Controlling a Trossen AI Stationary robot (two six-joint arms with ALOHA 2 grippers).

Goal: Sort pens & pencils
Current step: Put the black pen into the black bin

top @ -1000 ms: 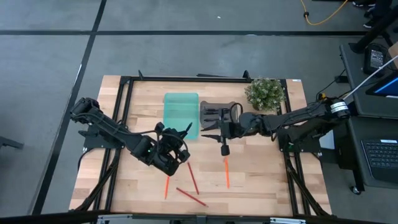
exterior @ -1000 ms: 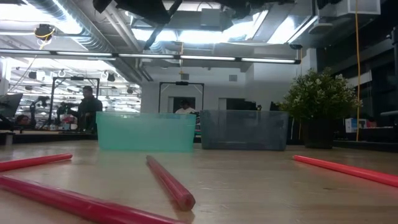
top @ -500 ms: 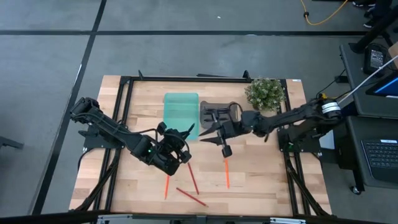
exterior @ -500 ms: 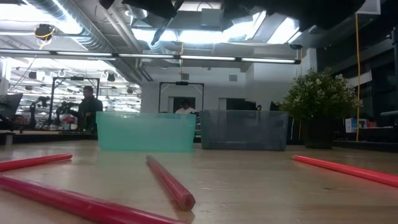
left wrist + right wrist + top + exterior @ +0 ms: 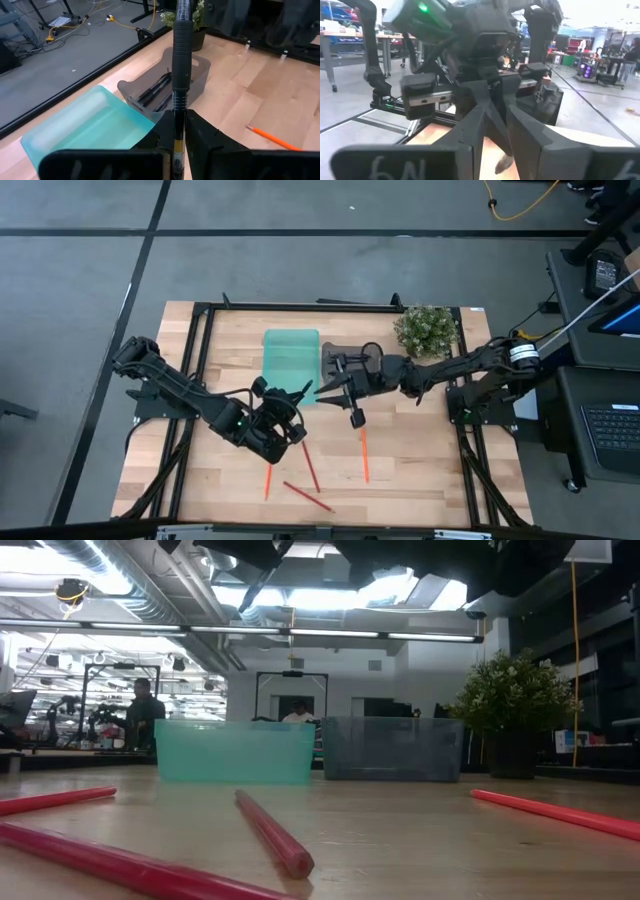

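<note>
Swinging further over the grey bin (image 5: 352,360), the right gripper (image 5: 345,394) had shifted toward the teal bin (image 5: 291,360), its fingers slightly apart; whether they pinched anything could not be told. Just ahead of it, the left gripper (image 5: 179,131) pinched a black pen (image 5: 181,55) upright. A few pens (image 5: 156,90) already lay in the grey bin; the teal bin looked empty, and four pencils (image 5: 311,469) remained on the bench (image 5: 420,470) below both grippers. Bin contents stayed partly hidden.
</note>
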